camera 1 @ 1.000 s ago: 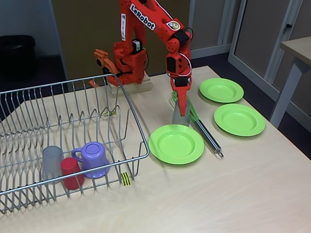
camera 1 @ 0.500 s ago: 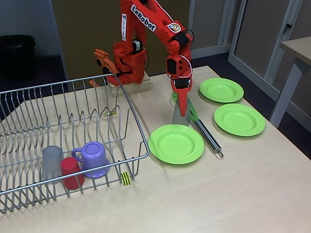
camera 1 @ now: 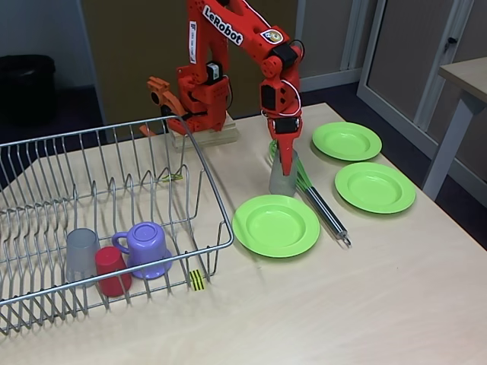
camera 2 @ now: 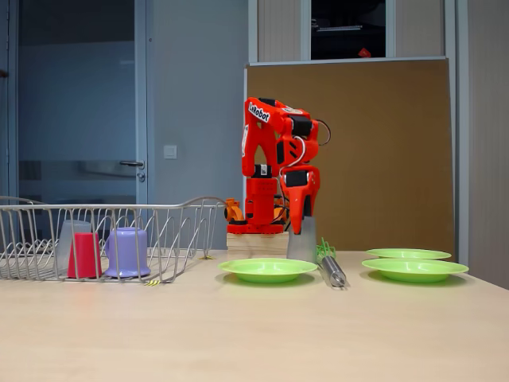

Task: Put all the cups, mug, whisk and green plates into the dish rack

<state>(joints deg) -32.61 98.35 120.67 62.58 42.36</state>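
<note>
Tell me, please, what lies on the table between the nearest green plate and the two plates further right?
The whisk lies there, handle toward the camera in the higher fixed view, with a grey cup in the claw beside its green wires.

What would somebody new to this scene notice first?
Probably the bright orange arm at the table's back, its tool down at a grey cup beside the whisk. Next, three green plates on the table and the dish rack holding a mug and two cups.
</note>
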